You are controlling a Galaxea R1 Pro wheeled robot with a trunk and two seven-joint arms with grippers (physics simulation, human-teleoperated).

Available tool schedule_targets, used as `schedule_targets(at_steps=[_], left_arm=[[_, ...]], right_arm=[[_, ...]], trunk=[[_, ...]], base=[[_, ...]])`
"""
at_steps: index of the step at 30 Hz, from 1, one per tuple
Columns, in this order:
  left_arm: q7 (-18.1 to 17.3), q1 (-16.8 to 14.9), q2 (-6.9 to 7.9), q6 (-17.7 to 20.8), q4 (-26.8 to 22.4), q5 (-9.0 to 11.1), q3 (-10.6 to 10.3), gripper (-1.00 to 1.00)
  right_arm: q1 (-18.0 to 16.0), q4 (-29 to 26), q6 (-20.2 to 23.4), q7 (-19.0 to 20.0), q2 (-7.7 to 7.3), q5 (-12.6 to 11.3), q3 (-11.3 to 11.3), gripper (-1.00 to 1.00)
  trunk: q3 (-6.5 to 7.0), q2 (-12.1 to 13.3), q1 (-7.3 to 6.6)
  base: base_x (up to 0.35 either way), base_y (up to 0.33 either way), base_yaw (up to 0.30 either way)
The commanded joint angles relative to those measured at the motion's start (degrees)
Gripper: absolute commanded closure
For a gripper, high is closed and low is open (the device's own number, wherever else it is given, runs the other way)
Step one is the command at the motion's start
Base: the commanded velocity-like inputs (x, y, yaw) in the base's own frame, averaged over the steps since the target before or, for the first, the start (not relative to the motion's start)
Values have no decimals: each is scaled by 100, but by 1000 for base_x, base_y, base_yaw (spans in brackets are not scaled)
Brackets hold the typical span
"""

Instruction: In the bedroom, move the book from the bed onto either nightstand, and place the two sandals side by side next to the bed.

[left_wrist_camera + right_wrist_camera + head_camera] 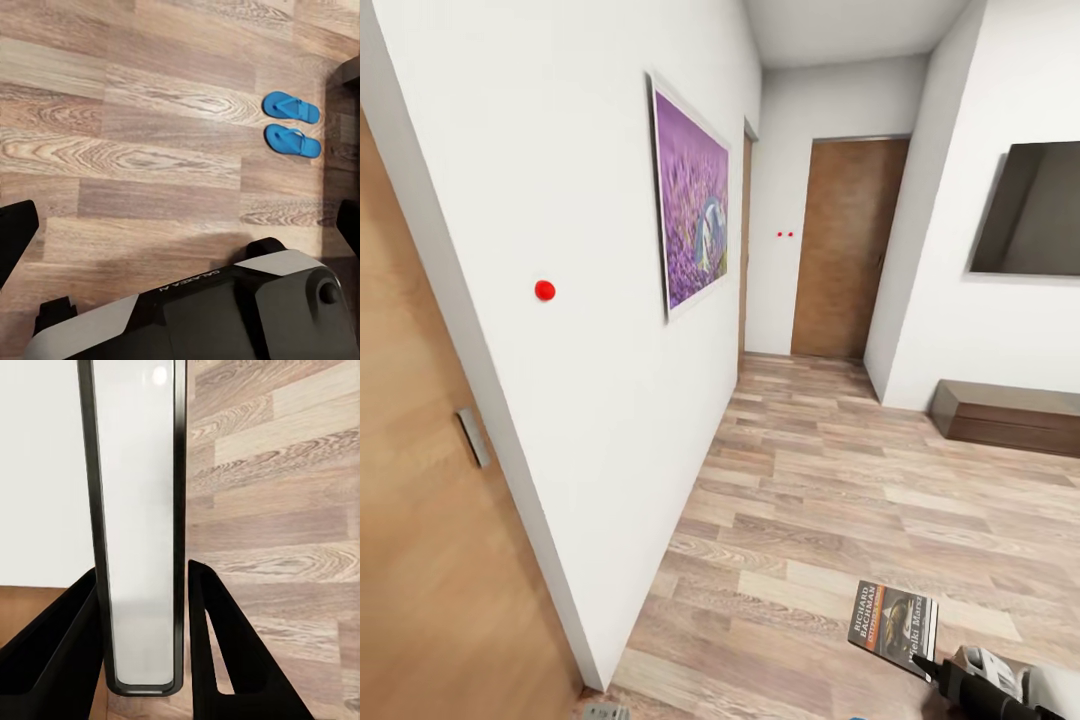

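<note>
Book (893, 621), at the lower right of the head view, cover up, held out over the wood-plank floor (830, 500) at the tip of the right gripper (930, 668). In the right wrist view, pinched edge-on between the two dark fingers (225, 660), thin page block pale and framed by the dark cover. Judged light, thin and somewhat flexible, cover probably smooth; best gripped across the spine or a short edge, squarely, against drooping or sliding. Sandals (291, 124) lying side by side on the planks, just beside a dark edge, in the left wrist view. Left gripper (180, 232): finger tips wide apart, nothing between them. Robot base (225, 315) covering the floor beneath. Bed and nightstand out of sight; right arm cut off by the frame; small print on the cover hard to read.
</note>
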Motion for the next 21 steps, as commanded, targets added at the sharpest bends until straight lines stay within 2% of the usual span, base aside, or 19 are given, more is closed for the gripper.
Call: schedule_targets(at_steps=[1,11,21], left_arm=[[-17,-6,1,-25,6,41,-49,-100],[-17,-6,1,-25,6,41,-49,-100],[-17,-6,1,-25,6,41,-49,-100]], right_arm=[[-5,-2,62,20,-1,-39,-20,100],[-5,-2,62,20,-1,-39,-21,100],[-7,-2,62,20,-1,-39,-19,100]], trunk=[[-13,-12,6],[-13,-12,6],[-13,-12,6]], base=[[243,2,0],[311,0,0],[51,0,-14]])
